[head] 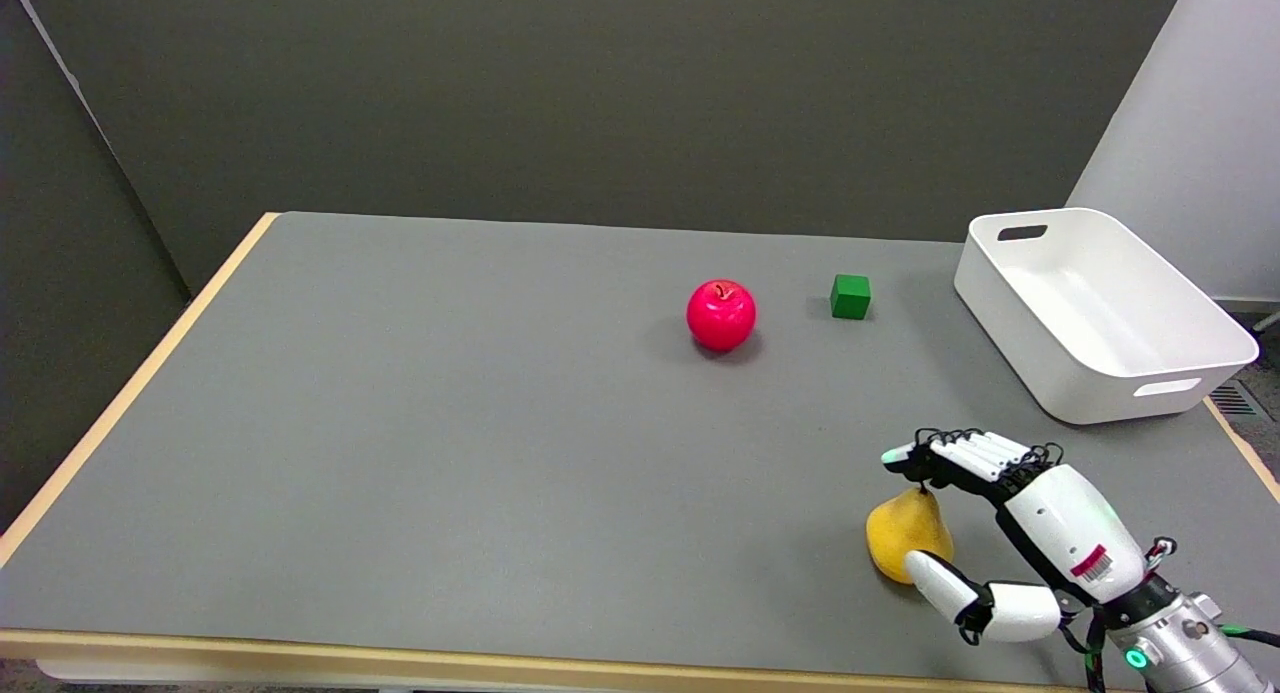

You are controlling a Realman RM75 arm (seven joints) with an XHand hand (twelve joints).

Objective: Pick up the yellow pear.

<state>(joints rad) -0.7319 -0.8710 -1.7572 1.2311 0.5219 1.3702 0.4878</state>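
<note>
The yellow pear (905,535) rests on the grey table (450,423) near the front right, its stem pointing up and away. My right hand (1010,518) reaches in from the lower right and brackets the pear from its right side. The fingers (960,453) stretch out just over the stem end. The thumb (945,585) lies against the pear's near lower side. The fingers are spread wide and not closed around the fruit, which still sits on the table.
A red apple (720,315) and a small green cube (850,297) sit further back, mid-table. A white bin (1100,313) stands at the right edge, behind the hand. The table's front edge (500,658) runs close below the pear.
</note>
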